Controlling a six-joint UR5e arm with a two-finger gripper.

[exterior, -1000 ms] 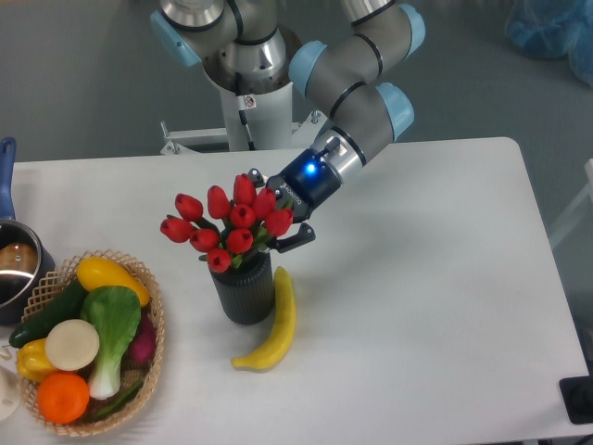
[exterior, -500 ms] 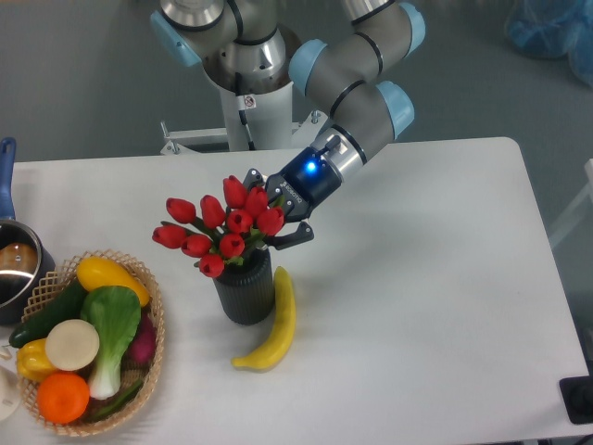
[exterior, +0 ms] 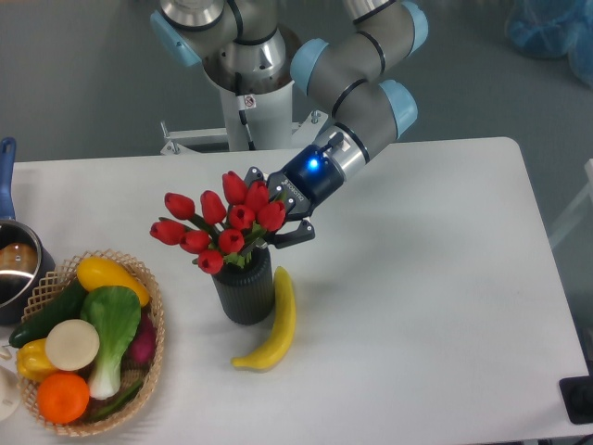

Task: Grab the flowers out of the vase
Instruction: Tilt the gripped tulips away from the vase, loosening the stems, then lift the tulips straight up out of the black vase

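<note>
White tabletop filled the view, backed by a grey floor and the arm's pedestal. Just left of the gripper (exterior: 278,215) sat the flowers (exterior: 218,227), a tied bunch of red tulip buds leaning away from it, their stems running down into the vase (exterior: 245,294) directly below and a little to the left of the fingers. The gripper reached in from the upper right at a slant; one dark finger showed beneath the nearest buds and another above them, so the jaws appeared to straddle the right edge of the bunch, but whether they were pinching the stems or merely close around them could not be told.

By my judgement the bunch would be light and springy, the buds soft and easily crushed, so the bound stems just under the heads were the place to hold, not the blooms. The vase looked light enough to tip if the stems dragged.

Below the gripper a banana (exterior: 274,326) lay touching the vase's base. Far to the lower left stood a basket (exterior: 148,371) of vegetables, with a pot (exterior: 11,269) beyond it.
</note>
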